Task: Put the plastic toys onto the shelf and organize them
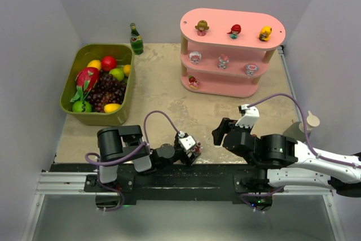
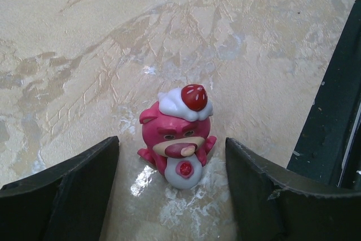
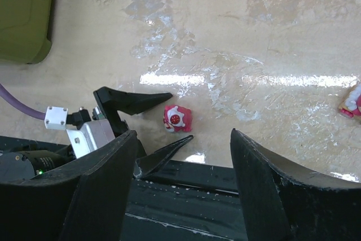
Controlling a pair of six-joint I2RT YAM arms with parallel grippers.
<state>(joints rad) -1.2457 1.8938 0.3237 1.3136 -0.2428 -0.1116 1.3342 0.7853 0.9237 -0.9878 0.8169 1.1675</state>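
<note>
Now: pink bear toy stands btw the fingers of the open left gripper, not gripped

Left gripper sits low at the near edge of the table, jaws apart. Bear is upright on the tabletop btw the two fingers, w/ a clear gap each side and no contact seen. It has a white cap w/ a red berry on top and a white piece w/ a red dot at its front. Right gripper is near it, to the right, also spread wide w/ nothing in it. Right wrist view looks past its own fingers at the bear and the left fingers.

Shelf stands at far right of table, well apart from both grippers. Seven toys on it:
- Top board: brown-haired toy, red toy, yellow toy.
- Mid board: three mid-board toys, pale pink/white, at left, centre and right.
- Bottom board: red-and-white toy at left end.

One more, a stray toy, pink/white, is on the table at the right edge of the right wrist view. Only partly in frame, so can't tell how it lies.

Olive bin at far left holds toy fruit. Green bottle stands upright behind it, by the back wall.
</note>
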